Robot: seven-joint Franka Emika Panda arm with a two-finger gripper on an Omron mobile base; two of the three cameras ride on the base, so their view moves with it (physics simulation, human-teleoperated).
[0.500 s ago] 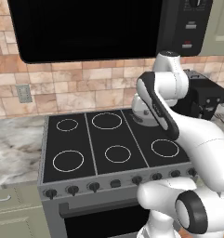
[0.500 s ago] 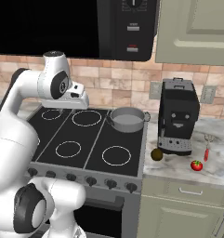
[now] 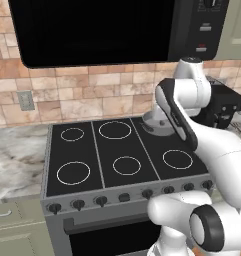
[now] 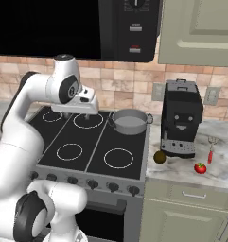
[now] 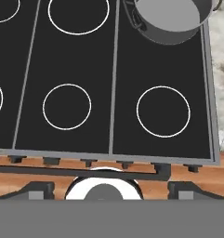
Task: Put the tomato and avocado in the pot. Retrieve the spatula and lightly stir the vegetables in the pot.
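In the left base view the arm (image 3: 179, 117) hides most of the pot (image 3: 153, 125) and part of the coffee machine (image 3: 223, 105). The hand view cuts off the pot's far rim at its top edge. The spatula (image 4: 210, 152), far right, is too small to tell its shape.

Looking forward and down from behind the arm on either side, plus steeply down from the hand, all sharing the stove (image 3: 122, 155) and pot (image 4: 130, 121).

You see a black stovetop (image 4: 87, 142), a black coffee machine (image 4: 180, 125) on the marble counter (image 4: 224, 165) beside it, a microwave (image 4: 77, 26) overhead.
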